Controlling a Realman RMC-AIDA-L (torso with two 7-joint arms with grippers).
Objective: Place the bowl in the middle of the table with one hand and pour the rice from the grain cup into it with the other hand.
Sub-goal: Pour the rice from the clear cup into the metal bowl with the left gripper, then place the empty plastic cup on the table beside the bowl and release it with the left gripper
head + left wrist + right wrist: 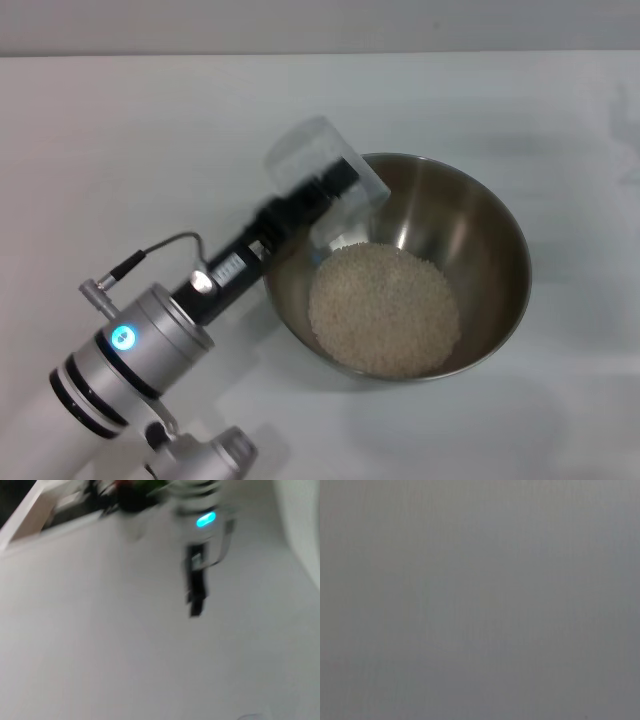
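1. Desk point(120, 130): plain white surface filling the head view; a pale wall band runs along its far edge at 12 o'clock.
2. Bowl point(495, 250): large stainless-steel vessel standing upright on the desk, just to the 3 o'clock side of the view's centre.
3. Rice point(385, 310): an off-white mound of grains lying in the bottom of the bowl, heaped toward its 6 o'clock side.
4. Grain cup point(310, 155): translucent plastic cup, tipped well over, its mouth hanging over the bowl's rim at about 10 o'clock; its interior looks clear of grains.
5. Left pincer point(320, 192): black fingers closed around the grain cup, reaching in from 7 o'clock on a silver wrist with a lit blue ring.
6. Right pincer point(196, 600): seen only in the left wrist view, blurred, hanging over bare desk below a glowing cyan light; whether its fingers are wide or narrow cannot be told.
7. Right wrist view: uniform grey field, with no object discernible.
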